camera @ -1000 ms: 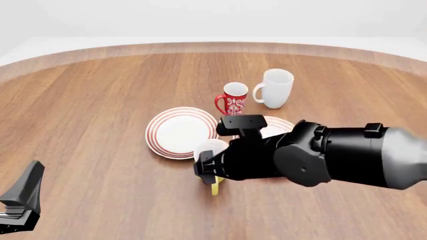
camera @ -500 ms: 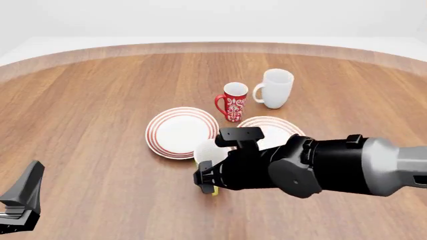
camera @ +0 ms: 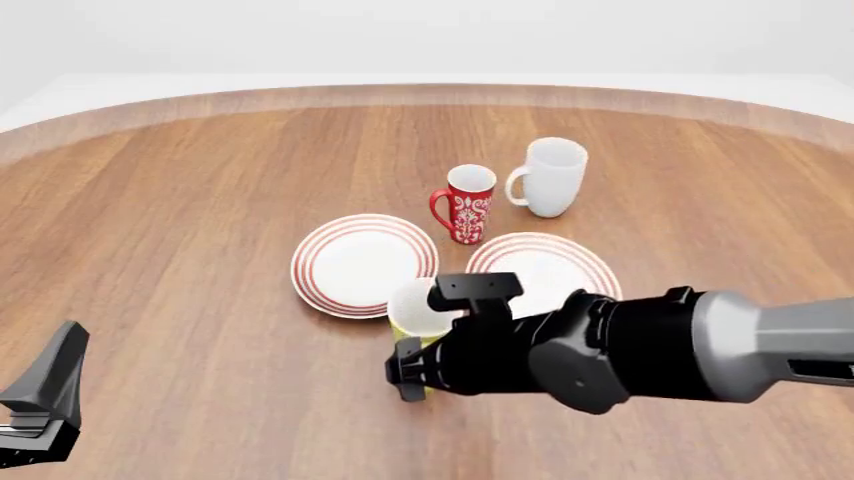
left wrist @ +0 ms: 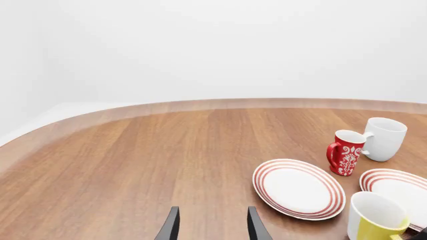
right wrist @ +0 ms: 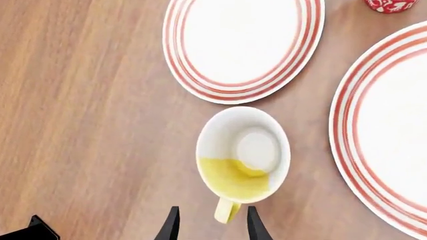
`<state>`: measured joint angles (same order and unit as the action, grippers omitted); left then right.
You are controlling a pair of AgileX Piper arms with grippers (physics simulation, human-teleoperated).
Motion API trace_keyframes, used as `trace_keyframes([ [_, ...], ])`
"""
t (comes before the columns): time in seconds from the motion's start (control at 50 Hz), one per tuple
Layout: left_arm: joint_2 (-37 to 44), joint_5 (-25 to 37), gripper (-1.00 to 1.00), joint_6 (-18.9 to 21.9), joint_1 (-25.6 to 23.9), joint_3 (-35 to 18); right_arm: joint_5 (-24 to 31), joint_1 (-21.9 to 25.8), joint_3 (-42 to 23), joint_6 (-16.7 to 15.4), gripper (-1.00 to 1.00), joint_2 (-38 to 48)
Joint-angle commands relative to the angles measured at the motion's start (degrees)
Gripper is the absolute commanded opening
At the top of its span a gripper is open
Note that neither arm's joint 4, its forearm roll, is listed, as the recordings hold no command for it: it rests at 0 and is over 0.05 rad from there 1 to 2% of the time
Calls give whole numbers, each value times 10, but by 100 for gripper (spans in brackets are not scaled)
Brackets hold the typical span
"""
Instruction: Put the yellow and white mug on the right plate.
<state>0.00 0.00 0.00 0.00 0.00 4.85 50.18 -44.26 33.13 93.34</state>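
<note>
The yellow and white mug [right wrist: 243,156] stands upright on the wood between the two plates' near edges, its yellow handle [right wrist: 226,211] pointing at my right gripper [right wrist: 211,229]. That gripper is open, and the handle tip lies between its fingertips without being clamped. In the front view the right arm covers only the lower right part of the mug [camera: 415,308]. The right plate [camera: 545,262] is bare, just right of the mug. My left gripper [left wrist: 211,227] is open and holds nothing; it sits far off at the near left [camera: 40,405].
The left plate [camera: 363,264] lies just beyond and left of the mug. A red patterned mug [camera: 466,203] and an all-white mug [camera: 549,177] stand behind the plates. The right arm's black body [camera: 587,350] lies across the table's near right.
The right arm has drawn back toward the near edge and sunk lower, uncovering more of the right plate and the mug's rim. The mug and the left gripper have stayed put.
</note>
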Motion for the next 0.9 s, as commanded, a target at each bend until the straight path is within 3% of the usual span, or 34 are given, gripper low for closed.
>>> trace_keyframes([
  [0.02, 0, 0, 100, 0, 0, 0, -14, 2, 5, 4, 100, 12],
  [0.52, 0, 0, 100, 0, 0, 0, -62, 7, 32, 20, 100, 35],
  [0.54, 0, 0, 100, 0, 0, 0, -63, 7, 31, 20, -100, 35],
  [0.9, 0, 0, 100, 0, 0, 0, -74, 6, 31, 19, -100, 44],
])
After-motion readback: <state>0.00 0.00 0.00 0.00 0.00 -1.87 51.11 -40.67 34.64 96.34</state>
